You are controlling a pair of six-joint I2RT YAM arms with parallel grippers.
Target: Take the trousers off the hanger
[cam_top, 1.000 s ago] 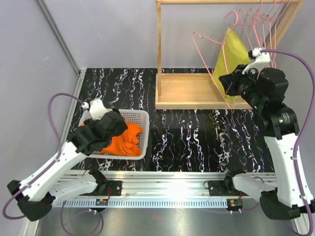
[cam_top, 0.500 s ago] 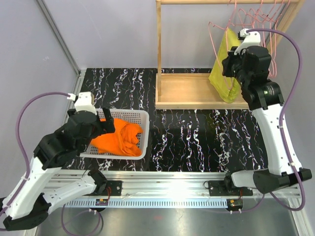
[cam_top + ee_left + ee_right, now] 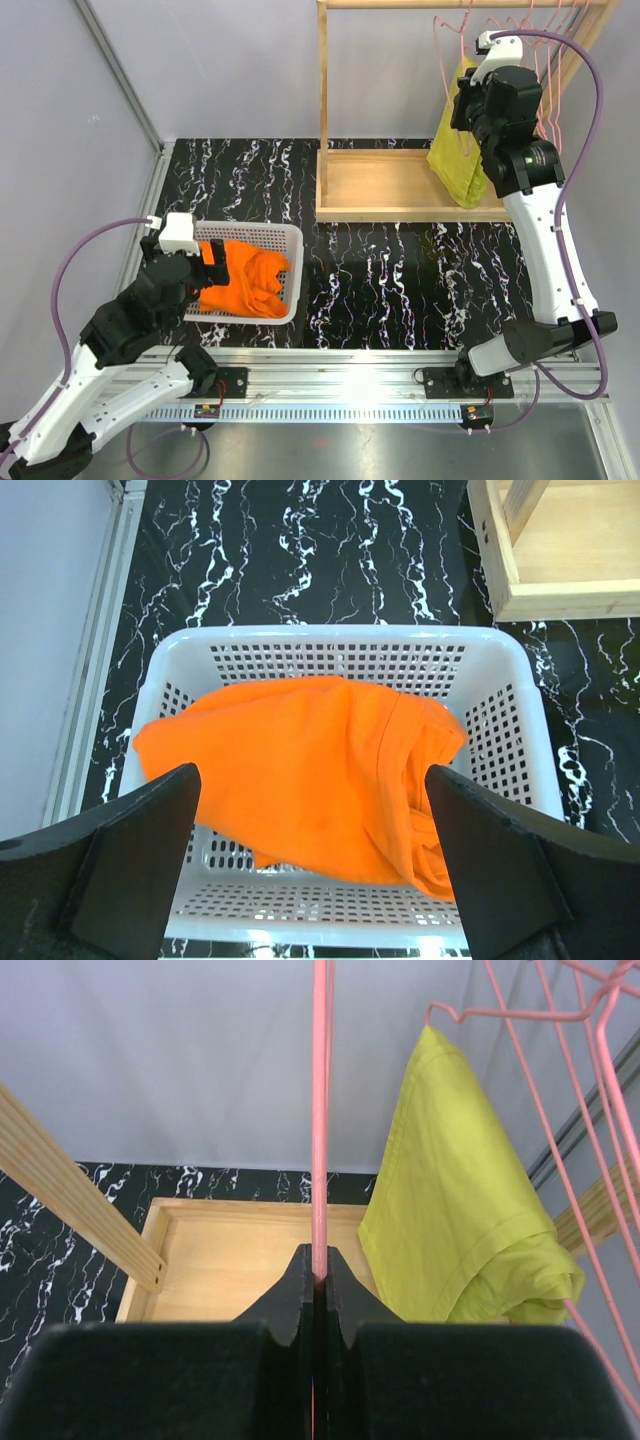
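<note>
The wooden rack (image 3: pixel 323 110) stands at the tabletop's (image 3: pixel 400 270) far right; the trousers (image 3: pixel 300 780) lie heaped in the white basket (image 3: pixel 340 633) beneath the left claw (image 3: pixel 310 775), spread wide and empty. The right claw (image 3: pixel 318 1265) pinches the bare hanger (image 3: pixel 320 1110) beside the yellow-green garment (image 3: pixel 450 1190) and spare hangers (image 3: pixel 609 1060), which a careless swing could snag.

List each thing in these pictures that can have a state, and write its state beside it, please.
trousers, off the hanger, crumpled in the basket
hanger, bare, clamped in the right jaws
left gripper, jaws open, above the trousers, holding nothing
right gripper, jaws shut on the hanger
white basket, upright, holding the trousers
yellow-green garment, hanging on a pink hanger
other pink hangers, bare
</note>
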